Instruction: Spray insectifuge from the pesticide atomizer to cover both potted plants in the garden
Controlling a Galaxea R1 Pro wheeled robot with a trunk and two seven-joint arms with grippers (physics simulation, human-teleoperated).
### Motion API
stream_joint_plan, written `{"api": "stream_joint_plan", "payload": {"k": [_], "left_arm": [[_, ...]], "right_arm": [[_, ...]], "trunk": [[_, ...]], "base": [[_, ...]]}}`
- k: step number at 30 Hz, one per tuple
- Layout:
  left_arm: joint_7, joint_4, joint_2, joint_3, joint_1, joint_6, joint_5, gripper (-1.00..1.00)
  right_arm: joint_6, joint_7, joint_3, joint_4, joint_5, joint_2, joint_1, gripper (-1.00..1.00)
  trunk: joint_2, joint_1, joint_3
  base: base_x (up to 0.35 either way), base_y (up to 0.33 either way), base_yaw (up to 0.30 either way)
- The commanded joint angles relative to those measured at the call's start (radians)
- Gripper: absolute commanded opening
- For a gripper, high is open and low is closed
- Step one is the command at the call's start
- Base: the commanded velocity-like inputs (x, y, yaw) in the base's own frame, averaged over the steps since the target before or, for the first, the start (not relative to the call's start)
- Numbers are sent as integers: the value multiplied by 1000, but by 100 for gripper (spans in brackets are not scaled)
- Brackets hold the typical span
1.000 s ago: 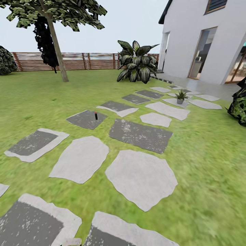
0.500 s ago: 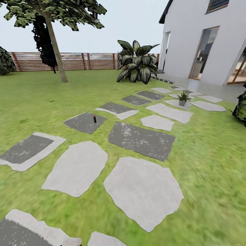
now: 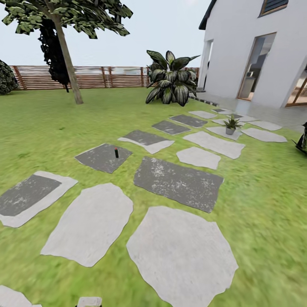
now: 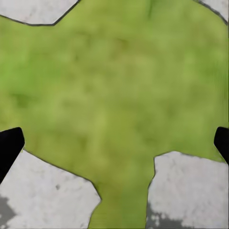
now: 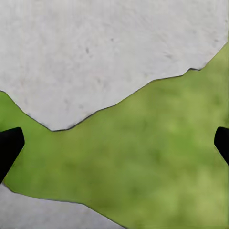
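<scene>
Small slim dark bottle with a reddish cap, the pesticide atomizer (image 3: 116,152): stands upright, long axis vertical, cap up, on a dark grey flat stepping stone (image 3: 100,158) set in the green lawn (image 3: 38,123). Too small to read any label. It lies well ahead of both sets of fingers, toward the left arm's side.

One potted plant, a low rosette of pointed green leaves in a small grey pot (image 3: 231,125), sits upright on a pale stepping stone (image 3: 221,131) farther off, toward the right arm's side, near the white house wall (image 3: 238,47).

Left gripper (image 4: 114,140): black fingers (image 4: 8,148) spread to the frame edges, released, nothing between them; grass and pale stones beneath. Right gripper (image 5: 114,140): fingers (image 5: 8,147) likewise spread apart, empty, over a pale grey stone (image 5: 105,52) and grass.

Surroundings: irregular pale and dark stepping stones across the lawn; brown slatted wooden fence (image 3: 106,76) at the far edge; thin-trunked tree (image 3: 66,47); large broad-leaved striped bush (image 3: 170,79) beside the house. No legible writing anywhere.
</scene>
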Motion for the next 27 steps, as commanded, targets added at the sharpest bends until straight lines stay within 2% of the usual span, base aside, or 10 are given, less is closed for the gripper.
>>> {"api": "stream_joint_plan", "payload": {"k": [1, 27], "left_arm": [[0, 1, 0, 1, 0, -3, -1, 100], [0, 1, 0, 1, -1, -3, -1, 100]], "right_arm": [[-3, 0, 1, 1, 1, 0, 0, 100], [-3, -1, 1, 2, 1, 0, 0, 100]], "trunk": [[0, 0, -1], [0, 0, -1]], "base": [[337, 0, 0], [337, 0, 0]]}}
